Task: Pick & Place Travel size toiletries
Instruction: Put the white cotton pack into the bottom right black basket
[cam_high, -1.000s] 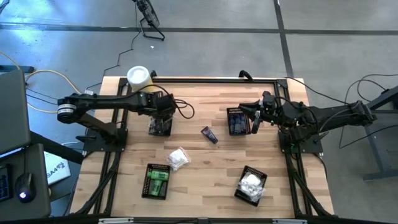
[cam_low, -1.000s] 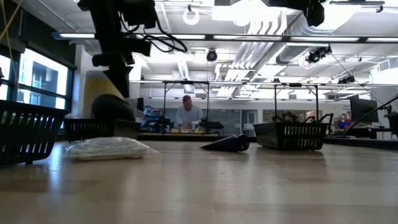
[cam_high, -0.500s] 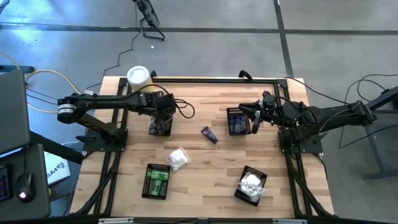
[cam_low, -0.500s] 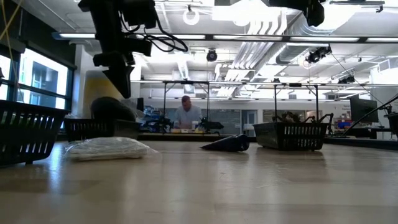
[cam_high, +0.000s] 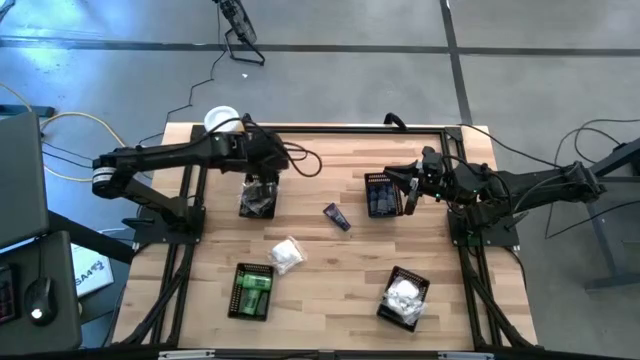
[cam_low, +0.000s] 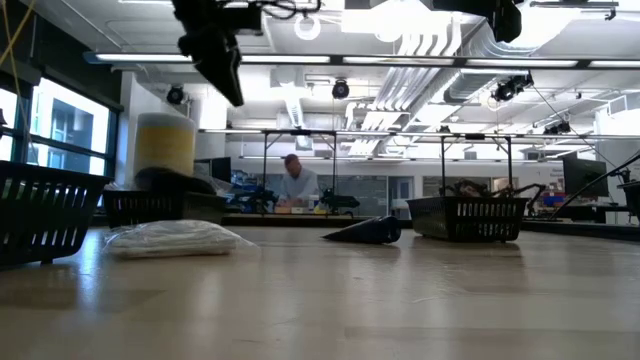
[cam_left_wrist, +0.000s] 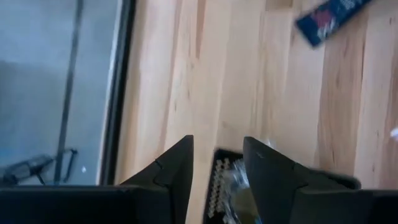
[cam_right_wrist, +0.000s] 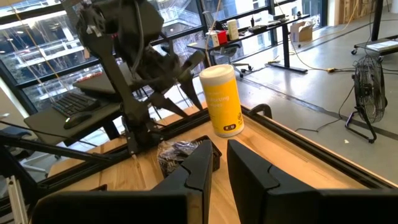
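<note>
Left gripper (cam_high: 262, 170) is hanging right above the left rear basket (cam_high: 257, 201), fingers a little apart with nothing between them. That basket has silvery packets (cam_left_wrist: 239, 186) in it. The blue tube (cam_high: 336, 216) lies loose on the table, between that basket and the right rear basket (cam_high: 381, 194). The white packet (cam_high: 287, 255) sits on the wood nearer the front, beside the basket holding green bottles (cam_high: 252, 291). Right gripper (cam_high: 411, 190) is held high above the right rear basket, nearly closed and empty. Yellow canister (cam_high: 221, 122) stands at the back left corner.
</note>
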